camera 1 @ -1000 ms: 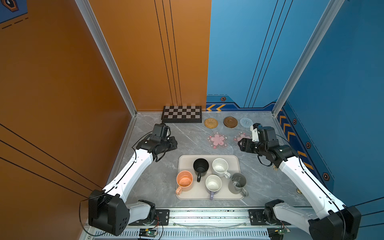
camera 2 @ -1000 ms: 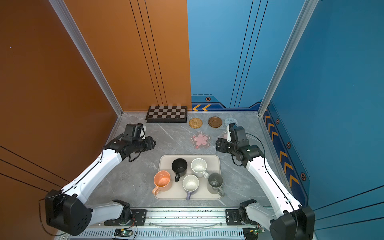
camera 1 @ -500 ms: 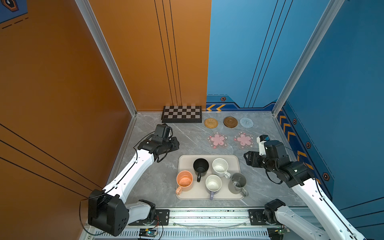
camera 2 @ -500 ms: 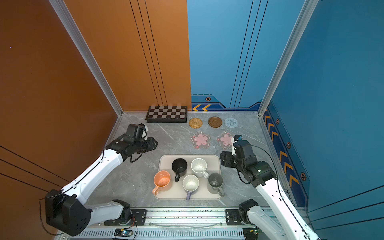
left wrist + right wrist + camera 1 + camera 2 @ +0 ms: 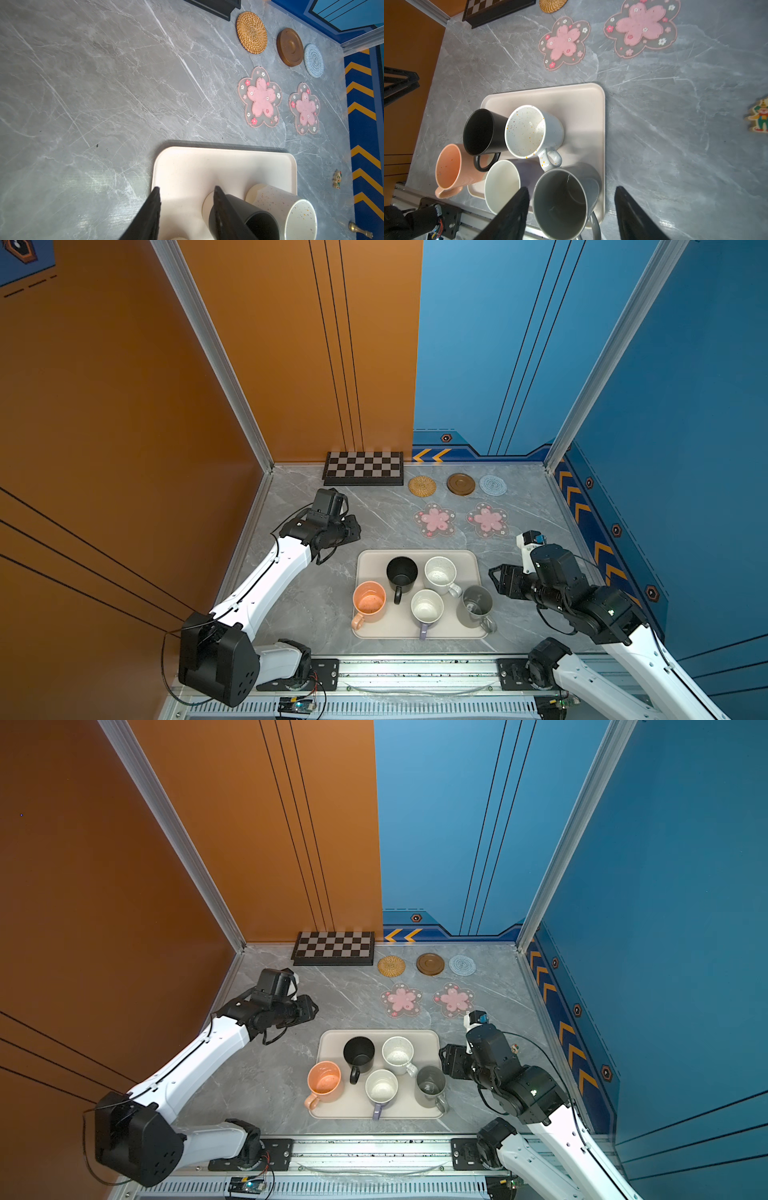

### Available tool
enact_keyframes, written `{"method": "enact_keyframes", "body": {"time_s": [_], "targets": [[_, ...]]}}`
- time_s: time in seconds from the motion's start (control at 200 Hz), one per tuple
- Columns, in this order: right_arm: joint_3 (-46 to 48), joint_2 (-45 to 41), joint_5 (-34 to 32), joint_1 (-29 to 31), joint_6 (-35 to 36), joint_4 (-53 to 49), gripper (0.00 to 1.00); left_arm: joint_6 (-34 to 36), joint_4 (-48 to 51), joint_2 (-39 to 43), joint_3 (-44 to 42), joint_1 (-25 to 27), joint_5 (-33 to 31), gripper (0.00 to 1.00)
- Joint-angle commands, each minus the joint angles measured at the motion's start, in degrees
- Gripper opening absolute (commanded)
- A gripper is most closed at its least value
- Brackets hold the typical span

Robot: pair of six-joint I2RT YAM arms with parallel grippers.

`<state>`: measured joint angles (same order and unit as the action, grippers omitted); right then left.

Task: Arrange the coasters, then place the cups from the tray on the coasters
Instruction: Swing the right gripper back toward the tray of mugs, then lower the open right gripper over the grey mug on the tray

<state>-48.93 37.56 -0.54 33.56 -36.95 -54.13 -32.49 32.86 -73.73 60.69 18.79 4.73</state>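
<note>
— What sort of place are you working in?
— A robot test booth, not a home. Beyond my jaws stand orange wall panels (image 5: 124, 406) and blue wall panels (image 5: 498, 344), joined by bare aluminium posts (image 5: 213, 352).
— What else shows it?
— Behind my jaws, my arms (image 5: 274, 572) are bolted to a metal rail (image 5: 415, 668) edging the grey marble-look tabletop (image 5: 386, 506), beside an exposed circuit board (image 5: 295, 703).
</note>
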Motion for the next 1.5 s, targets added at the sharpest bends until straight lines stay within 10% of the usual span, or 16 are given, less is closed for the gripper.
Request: {"method": "enact_keyframes", "body": {"time_s": [0.0,0.976,1.497], "targets": [[1.51,-1.65,-2.21,3.19,-5.76,-3.11,0.66,1.11,1.53,-0.12,-0.23,0.37,2.71,0.43],[6.99,1.49,-11.80,38.02,-17.43,-12.13,0.61,0.67,4.12,1.50,-0.48,2.13,2.75,0.44],[10.96,2.90,-13.52,37.71,-16.29,-6.72,0.62,0.56,4.05,-1.99,1.16,3.69,2.30,0.44]]}}
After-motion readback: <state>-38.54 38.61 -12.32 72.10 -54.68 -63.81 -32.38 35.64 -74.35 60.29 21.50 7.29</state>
